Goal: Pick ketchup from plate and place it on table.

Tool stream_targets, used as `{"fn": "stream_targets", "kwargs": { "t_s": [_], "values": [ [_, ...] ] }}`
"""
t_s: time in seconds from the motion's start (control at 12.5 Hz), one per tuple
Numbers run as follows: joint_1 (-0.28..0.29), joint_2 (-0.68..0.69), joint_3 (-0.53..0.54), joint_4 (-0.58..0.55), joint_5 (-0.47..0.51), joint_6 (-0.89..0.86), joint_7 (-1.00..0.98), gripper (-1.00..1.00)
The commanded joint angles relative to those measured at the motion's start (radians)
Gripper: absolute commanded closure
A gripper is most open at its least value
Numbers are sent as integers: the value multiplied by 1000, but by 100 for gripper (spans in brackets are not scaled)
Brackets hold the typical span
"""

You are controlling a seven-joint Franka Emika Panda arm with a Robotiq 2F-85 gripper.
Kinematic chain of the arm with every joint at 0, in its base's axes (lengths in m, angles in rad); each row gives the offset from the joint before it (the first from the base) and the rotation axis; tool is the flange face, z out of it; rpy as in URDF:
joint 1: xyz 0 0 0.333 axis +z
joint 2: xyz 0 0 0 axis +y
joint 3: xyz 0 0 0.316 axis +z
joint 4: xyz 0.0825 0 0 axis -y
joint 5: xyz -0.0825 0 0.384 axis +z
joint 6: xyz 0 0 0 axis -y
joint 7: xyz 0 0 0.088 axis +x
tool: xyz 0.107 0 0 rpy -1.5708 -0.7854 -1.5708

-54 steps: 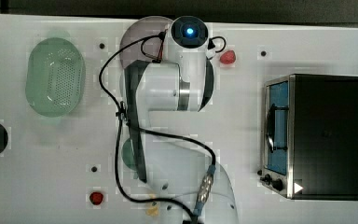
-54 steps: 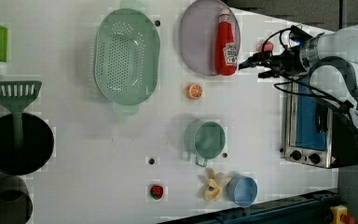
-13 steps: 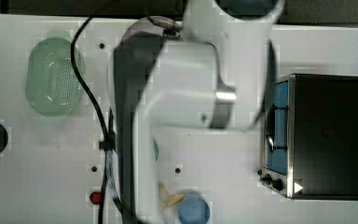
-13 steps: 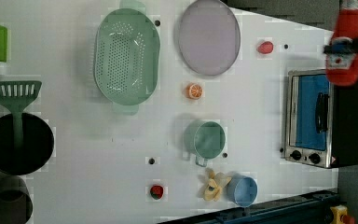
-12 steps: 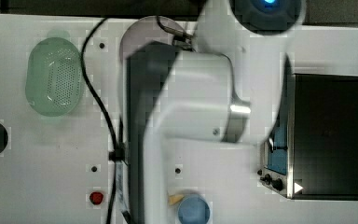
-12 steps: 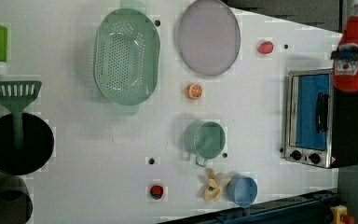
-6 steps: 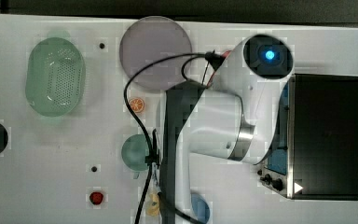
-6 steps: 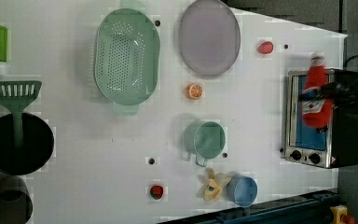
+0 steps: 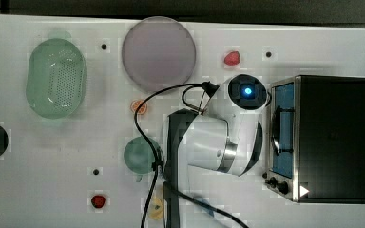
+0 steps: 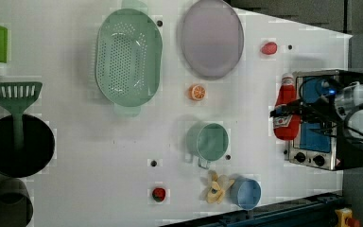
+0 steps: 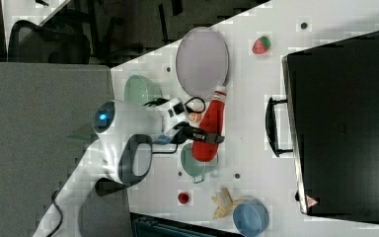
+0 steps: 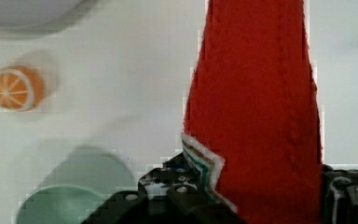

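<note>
Since the earlier frame, ketchup point(image 10: 286, 113) left the plate point(image 10: 211, 40) and travelled in my gripper point(image 11: 208, 138), which was clamped across its lower body, long axis pointing toward the plate, held above the table point(image 10: 123, 156) beside the oven point(image 10: 328, 118).

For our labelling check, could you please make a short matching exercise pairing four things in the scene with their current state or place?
Things:
1. ketchup
2. plate
3. spatula
4. orange slice

States:
A. lying on the table, between plate and green cup
B. held in the gripper jaws
C. bare, nothing on it
D. resting on the black pot

Pairs: 1-B, 2-C, 3-D, 4-A
</note>
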Motion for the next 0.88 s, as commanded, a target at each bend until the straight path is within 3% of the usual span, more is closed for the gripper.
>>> {"fn": "stream_targets", "kwargs": {
  "t_s": [0.08,0.56,0.8,0.88],
  "values": [
    [14,38,15,-28,-3,99,42,-19],
    [16,127,17,-33,-3,205,42,-25],
    [17,101,27,-17,-3,213,42,-89],
    [18,84,28,-9,-3,192,42,-100]
  ]
}}
